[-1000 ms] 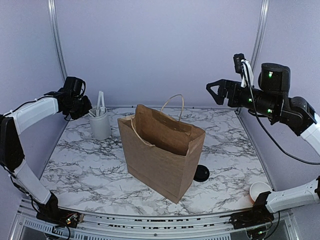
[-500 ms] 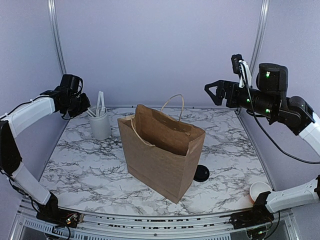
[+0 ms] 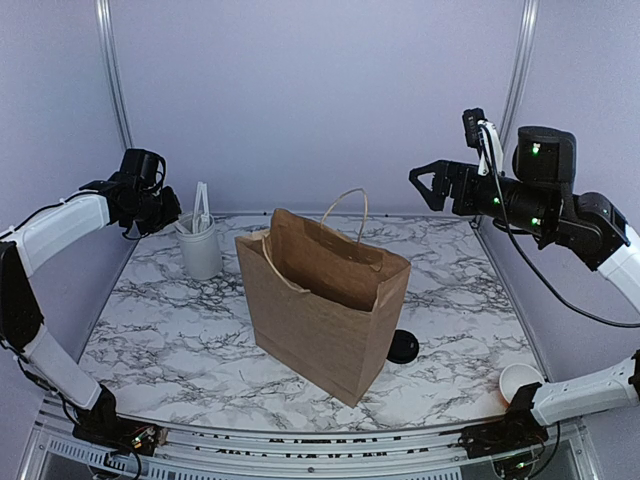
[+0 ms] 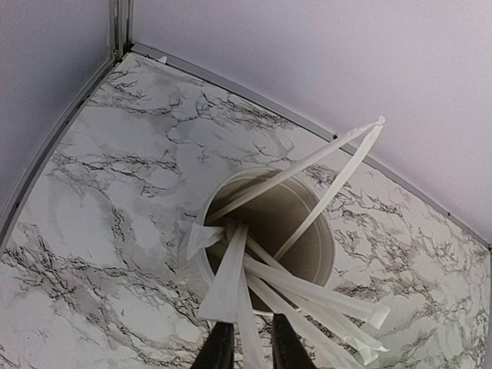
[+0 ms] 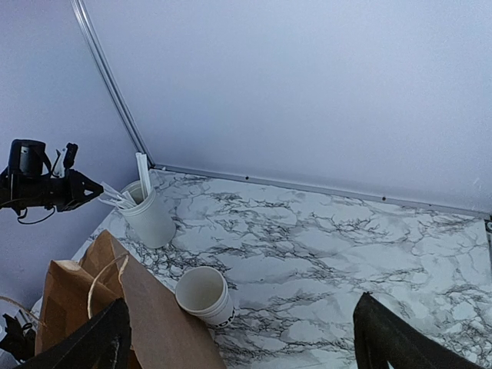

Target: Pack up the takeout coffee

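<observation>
Top external: a brown paper bag (image 3: pixel 318 318) is stood upright and open-mouthed at the middle of the marble table (image 3: pixel 160 340), with one cord handle (image 3: pixel 347 208) raised over its far rim. The takeout coffee is not made out in any view. The bag's interior is shadowed, so the coffee's place cannot be told. A loose black lid (image 3: pixel 403 347) is laid flat on the table just beside the bag's lower right corner. A lidless white cup (image 3: pixel 519 380) is seen at the near right edge, next to the right arm's lower link. A white holder cup (image 3: pixel 201 254) filled with wrapped straws (image 3: pixel 201 203) is placed at far left, apart from the bag.

The left gripper (image 3: pixel 172 213) is held in the air just left of the straw tops. Left wrist: its fingers (image 4: pixel 217 350) are drawn nearly together, with only a narrow slit between them. One straw is seen in line with the slit; contact cannot be told. The holder is viewed from above, with the straws fanned over its rim.

The right gripper (image 3: pixel 421 189) is held high over the far right of the table, well apart from everything, jaws spread wide and empty. Right wrist: a second lidless white cup (image 5: pixel 203 293), with dark print low on its side, is stood on the marble just beside the bag on the back-wall side. It is hidden by the bag in the top view.
</observation>
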Motion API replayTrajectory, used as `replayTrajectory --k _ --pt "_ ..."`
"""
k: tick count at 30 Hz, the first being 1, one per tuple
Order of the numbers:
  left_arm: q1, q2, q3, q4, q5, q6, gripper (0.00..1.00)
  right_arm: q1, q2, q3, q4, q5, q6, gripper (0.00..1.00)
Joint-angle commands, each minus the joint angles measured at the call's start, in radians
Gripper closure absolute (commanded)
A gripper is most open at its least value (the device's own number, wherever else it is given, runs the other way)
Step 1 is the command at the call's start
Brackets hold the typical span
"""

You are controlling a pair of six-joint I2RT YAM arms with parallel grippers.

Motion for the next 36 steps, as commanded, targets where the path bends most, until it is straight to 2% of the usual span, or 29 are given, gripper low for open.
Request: replayTrajectory --k 1,13,36 --pt "-0.002 -0.056 -0.012 -0.016 0.024 -0.016 0.82 -0.007 0.001 0.006 0.039 -0.005 0.005 0.03" --pt "-0.009 -0.083 -0.073 -0.013 0.024 -0.048 0.78 -0.008 0.009 0.004 0.045 -0.011 0.0 0.02" --pt "-0.045 0.0 -0.034 0.021 0.017 -0.043 0.78 -0.007 0.017 0.005 0.044 -0.016 0.001 0.02"
